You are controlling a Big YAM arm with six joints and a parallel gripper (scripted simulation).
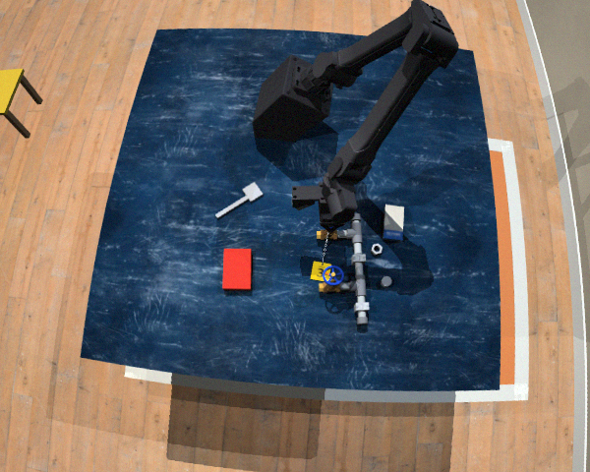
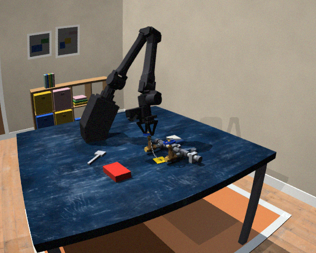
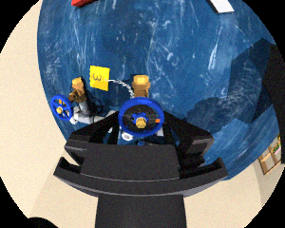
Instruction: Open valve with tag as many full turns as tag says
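Note:
A grey pipe [image 1: 358, 264] on the blue table carries two brass valves with blue handwheels. The far valve [image 1: 327, 234] has a chain [image 1: 325, 249] running to a yellow tag [image 1: 319, 269]; the tag also shows in the wrist view [image 3: 99, 78]. My gripper [image 2: 147, 132] comes straight down on this valve and is shut on its blue handwheel [image 3: 142, 118], one finger on each side of the rim. The arm hides this handwheel in the overhead view. The near valve's handwheel [image 1: 324, 272] stands free, partly over the tag; it also shows in the wrist view [image 3: 59, 105].
A red block [image 1: 237, 267] lies left of the pipe. A white paddle-shaped tool [image 1: 239, 200] lies farther back left. A white and blue box [image 1: 393, 221], a hex nut [image 1: 376, 245] and a small grey cylinder [image 1: 385, 281] lie right of the pipe. The arm's base [image 1: 291, 98] stands behind.

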